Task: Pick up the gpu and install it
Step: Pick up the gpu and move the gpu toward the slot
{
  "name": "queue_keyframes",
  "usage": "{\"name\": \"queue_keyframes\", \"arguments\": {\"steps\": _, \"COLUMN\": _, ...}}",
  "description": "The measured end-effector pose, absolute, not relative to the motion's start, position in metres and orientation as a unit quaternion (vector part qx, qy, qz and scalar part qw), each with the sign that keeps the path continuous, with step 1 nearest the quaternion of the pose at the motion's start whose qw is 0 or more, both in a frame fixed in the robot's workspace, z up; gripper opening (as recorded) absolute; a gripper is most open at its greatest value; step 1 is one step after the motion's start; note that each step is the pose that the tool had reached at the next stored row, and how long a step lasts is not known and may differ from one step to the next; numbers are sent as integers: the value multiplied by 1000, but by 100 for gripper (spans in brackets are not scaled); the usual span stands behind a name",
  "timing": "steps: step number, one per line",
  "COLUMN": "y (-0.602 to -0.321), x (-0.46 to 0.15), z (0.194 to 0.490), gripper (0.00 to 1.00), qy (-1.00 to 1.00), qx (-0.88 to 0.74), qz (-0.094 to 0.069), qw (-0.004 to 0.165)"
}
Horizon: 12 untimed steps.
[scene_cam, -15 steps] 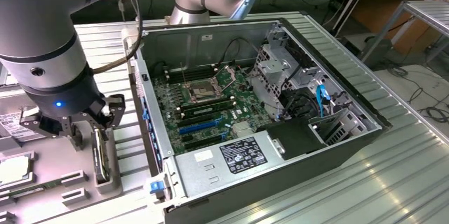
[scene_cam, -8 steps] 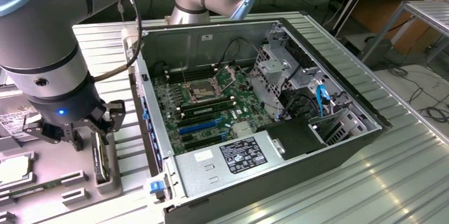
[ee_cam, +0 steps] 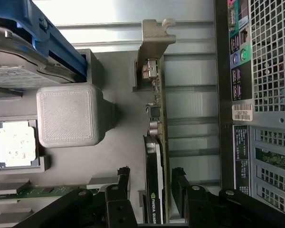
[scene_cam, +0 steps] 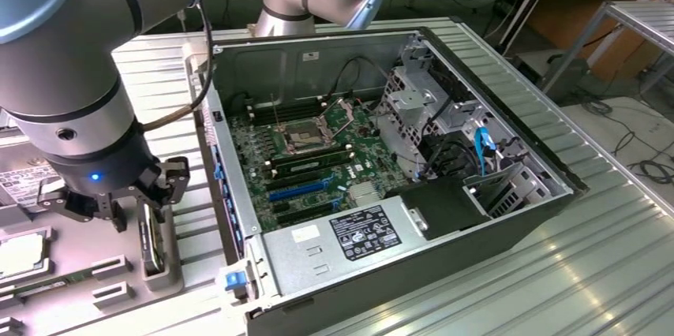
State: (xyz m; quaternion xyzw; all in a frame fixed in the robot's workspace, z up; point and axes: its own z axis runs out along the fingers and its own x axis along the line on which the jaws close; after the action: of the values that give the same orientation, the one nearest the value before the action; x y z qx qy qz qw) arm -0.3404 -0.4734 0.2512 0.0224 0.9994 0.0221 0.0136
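Note:
The gpu (scene_cam: 154, 243) stands on edge in a slot of the grey tray (scene_cam: 74, 304), left of the open computer case (scene_cam: 495, 218) in the exterior view. In the wrist view the gpu (ee_cam: 157, 118) appears edge-on, a thin dark board with a silver bracket at its far end. My gripper (scene_cam: 144, 208) hangs right over the card. It (ee_cam: 151, 175) is open, one black finger (ee_cam: 123, 178) on each side of the card's black cooler, with a small gap on both sides. The motherboard's blue slots (scene_cam: 300, 188) lie bare inside the case.
The tray also holds a processor (ee_cam: 15, 144), a green memory stick (ee_cam: 42, 191) and a hard drive with blue rails (ee_cam: 23, 57). A grey block (ee_cam: 69, 116) rises beside the card. The case's rear panel (ee_cam: 261, 95) is close on the card's other side.

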Motion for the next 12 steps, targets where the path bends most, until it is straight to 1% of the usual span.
{"name": "queue_keyframes", "arguments": {"steps": 12, "y": -474, "x": -339, "z": 247, "gripper": 48, "qy": 999, "qx": 22, "qz": 22, "qw": 14}}
